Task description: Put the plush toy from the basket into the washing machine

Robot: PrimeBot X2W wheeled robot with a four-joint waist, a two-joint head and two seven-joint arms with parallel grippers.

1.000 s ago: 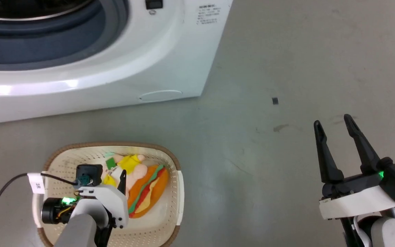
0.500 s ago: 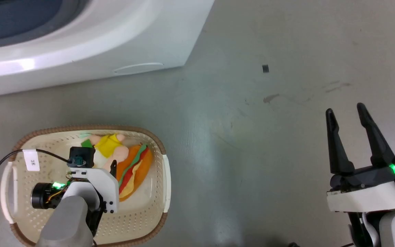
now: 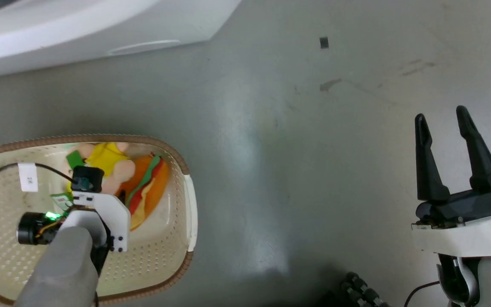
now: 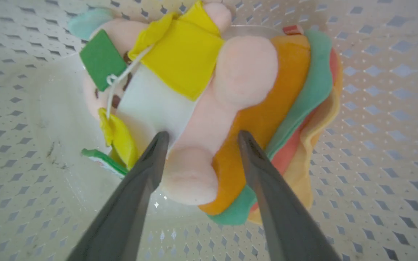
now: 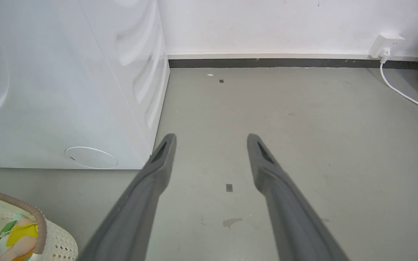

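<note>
**Pink plush between open fingers: a grasp ready to close**

The white washing machine point(image 3: 79, 38) runs along the top left of the head view, well apart from the cream basket point(image 3: 181, 170) on the grey floor point(image 3: 313, 170). The plush toy point(image 4: 230, 108) lies inside the basket near its far wall, with the piglet beside the burger cushion. The right pincer point(image 3: 440, 113) hangs wide and empty over bare floor. The left pincer point(image 4: 202, 135) is down in the basket, fully open. Its fingers straddle the piglet's leg, one at the white belly and the other on the orange bun. I cannot tell whether the tips press the fabric.

In my judgement it should sink a little deeper before closing, so that it takes the stuffed leg rather than loose felt. It should also keep off the green tag point(image 4: 102, 59) and its string.

The head view gives the layout, but the left wrist housing covers the fingertips there. The left wrist view makes the straddle plain. The right wrist view adds the machine's side panel and a wall socket point(image 5: 386, 41).
</note>
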